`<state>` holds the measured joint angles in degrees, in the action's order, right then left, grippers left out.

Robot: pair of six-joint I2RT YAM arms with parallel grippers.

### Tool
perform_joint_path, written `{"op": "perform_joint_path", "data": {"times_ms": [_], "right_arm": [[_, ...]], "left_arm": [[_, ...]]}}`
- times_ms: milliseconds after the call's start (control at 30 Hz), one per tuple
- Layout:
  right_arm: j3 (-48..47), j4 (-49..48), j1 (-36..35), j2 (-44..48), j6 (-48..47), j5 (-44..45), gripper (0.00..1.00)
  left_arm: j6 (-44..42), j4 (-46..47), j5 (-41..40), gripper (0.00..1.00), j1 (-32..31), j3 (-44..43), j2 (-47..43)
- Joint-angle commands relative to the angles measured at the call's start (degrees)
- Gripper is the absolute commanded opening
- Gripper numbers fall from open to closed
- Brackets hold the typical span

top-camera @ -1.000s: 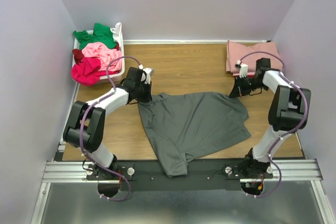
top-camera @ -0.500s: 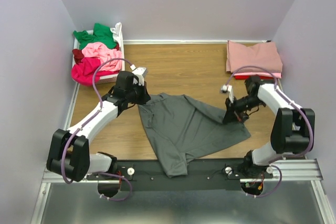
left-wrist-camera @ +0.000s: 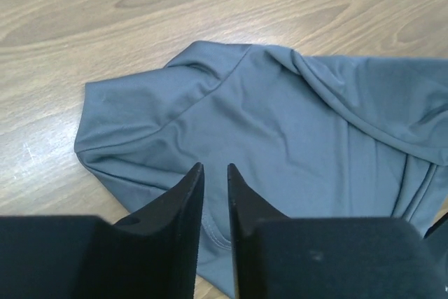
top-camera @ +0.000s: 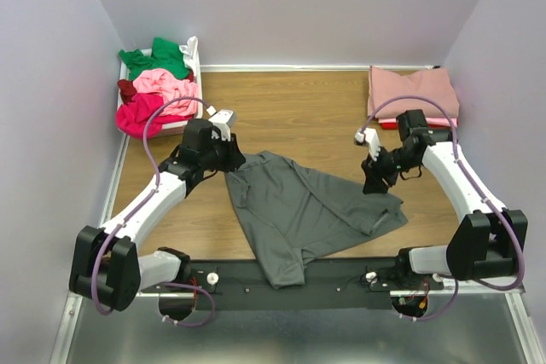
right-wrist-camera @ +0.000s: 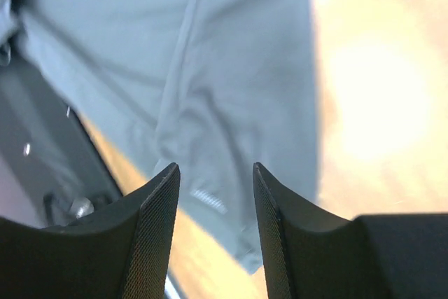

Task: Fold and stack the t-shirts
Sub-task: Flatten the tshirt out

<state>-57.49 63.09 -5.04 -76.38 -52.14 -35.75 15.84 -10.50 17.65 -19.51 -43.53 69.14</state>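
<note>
1. One dark grey t-shirt [top-camera: 299, 210] lies rumpled on the wooden table [top-camera: 299, 112], near its middle. The shirt's 6 o'clock end reaches onto the black base rail [top-camera: 341, 279].
2. The left gripper [top-camera: 232, 159] sits at the shirt's 10 o'clock corner. Its jaws are drawn to a narrow slit, and no cloth shows between them.
3. The right gripper [top-camera: 371, 183] hangs at the shirt's 2 o'clock edge. Its jaws stand apart with nothing between them, and the cloth below is blurred.
4. At the table's 10 o'clock, a white basket [top-camera: 194, 57] holds green [top-camera: 158, 59], pink [top-camera: 162, 83] and magenta [top-camera: 141, 115] shirts.
5. At 2 o'clock, a folded dusty rose shirt [top-camera: 412, 89] rests on a red one [top-camera: 418, 123].
</note>
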Motion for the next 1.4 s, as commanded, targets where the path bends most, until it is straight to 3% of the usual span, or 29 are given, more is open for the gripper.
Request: {"op": "perform_joint_path", "data": {"times_ms": [0, 200, 267, 467, 1133, 1233, 1367], "right_arm": [[-2.80, -3.33, 0.56, -3.14, 5.82, -4.41, 0.52], [4.40, 0.54, -2.34, -0.99, -1.47, -3.90, 0.44], [7.83, -4.26, -4.18, 1.57, 2.80, 1.26, 0.43], [11.00, -6.04, -9.90, 0.71, 5.11, 9.46, 0.44], [16.01, -13.17, -20.27, -3.16, 11.53, 20.19, 0.44], [15.75, -13.26, -21.06, -3.34, 11.88, 20.28, 0.36], [15.05, -13.08, -21.15, -3.16, 12.24, 19.93, 0.17]], "left_arm": [[-0.01, 0.92, 0.19, 0.30, 0.00, 1.07, -3.22], [-0.28, 1.71, -0.34, 0.31, 0.00, 1.61, -3.76], [-0.45, 1.98, -0.34, 0.31, 0.00, 1.69, -3.40], [0.07, 3.12, 0.19, 0.31, 0.00, 2.13, -2.26], [-0.02, 3.38, 0.02, 0.31, 0.00, 2.40, -1.73], [-0.02, 3.47, 0.10, 0.31, 0.00, 2.40, -1.64], [0.07, 3.65, 0.19, 0.31, 0.00, 2.40, -1.38]]}}
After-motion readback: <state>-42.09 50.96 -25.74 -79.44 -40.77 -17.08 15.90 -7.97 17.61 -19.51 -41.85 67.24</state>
